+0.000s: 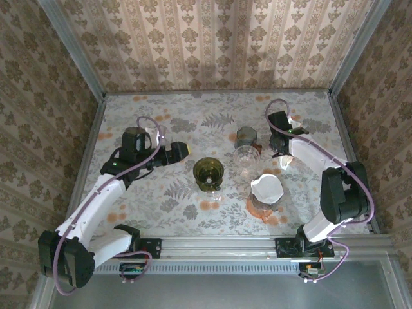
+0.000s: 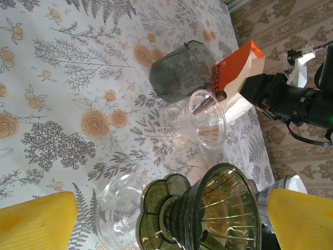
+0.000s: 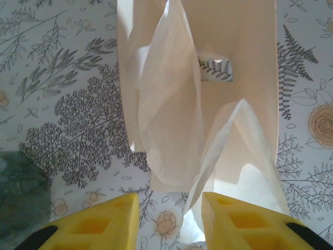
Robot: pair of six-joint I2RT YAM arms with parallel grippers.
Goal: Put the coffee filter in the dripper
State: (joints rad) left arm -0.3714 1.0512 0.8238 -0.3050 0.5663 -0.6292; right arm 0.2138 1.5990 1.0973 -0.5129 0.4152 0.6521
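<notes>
White paper coffee filter (image 3: 229,172) lies between my right gripper's (image 3: 169,200) parted fingers, not yet pinched, near the table's (image 1: 180,212) right edge.
My left gripper (image 1: 182,150) hangs wide open beside the green dripper (image 1: 208,172) mid-table.

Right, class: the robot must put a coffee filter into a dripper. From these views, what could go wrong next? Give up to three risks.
1. The right tool sits at two overlapping thin white paper filters hanging from the cream card holder; it may pinch both, or crumple one.
2. The green ribbed glass dripper, clear glass dripper and smoky grey dripper stand close together, so a moving arm could topple one.
</notes>
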